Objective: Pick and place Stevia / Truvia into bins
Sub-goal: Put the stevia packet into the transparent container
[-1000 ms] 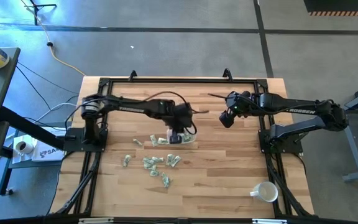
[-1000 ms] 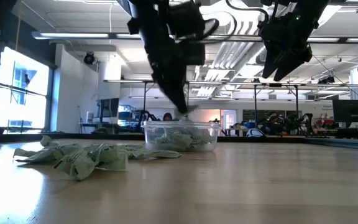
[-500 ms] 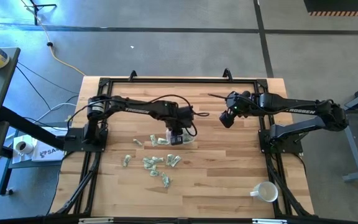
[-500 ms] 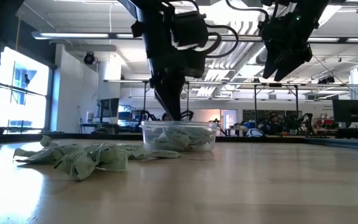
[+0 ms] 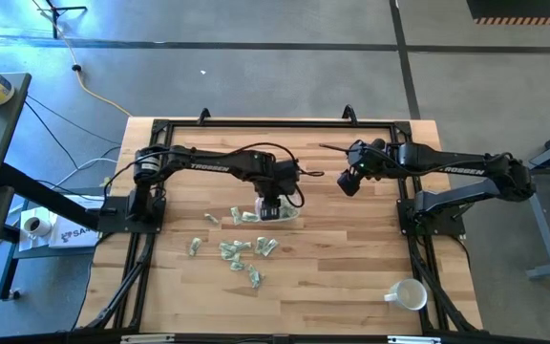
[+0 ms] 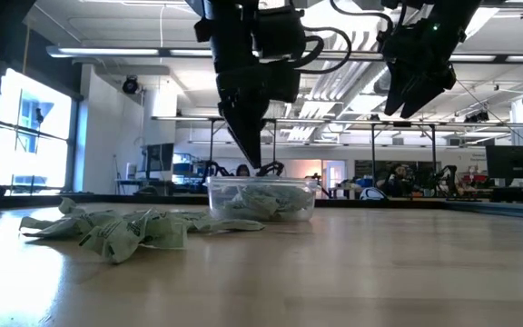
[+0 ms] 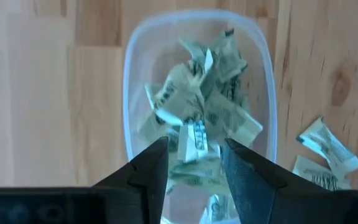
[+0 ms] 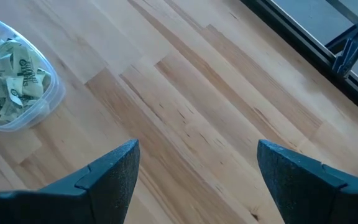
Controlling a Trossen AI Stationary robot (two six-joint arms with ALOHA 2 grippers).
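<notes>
The clear bin point(image 5: 280, 214) stands mid-table with a heap of green-and-white Stevia packets point(image 7: 197, 106) inside; it shows in the low view too point(image 6: 261, 198). My left gripper point(image 7: 194, 155) hangs just above the bin's near end, pointing steeply down, fingers open. One packet point(image 7: 194, 142) shows in the gap between the fingers and touches neither. More packets point(image 5: 242, 250) lie loose on the wood nearer the front edge. My right gripper point(image 5: 348, 185) waits open, raised, to the right of the bin.
A white mug point(image 5: 409, 294) lies at the front right corner. A black frame point(image 5: 275, 124) borders the table. Bare wood lies between the bin and the right arm point(image 8: 185, 93). Two loose packets point(image 7: 325, 149) rest just beside the bin.
My left gripper has opened over the bin, from shut to a clear gap, and has tipped to point more steeply down while staying in place above it. The right arm has kept still.
</notes>
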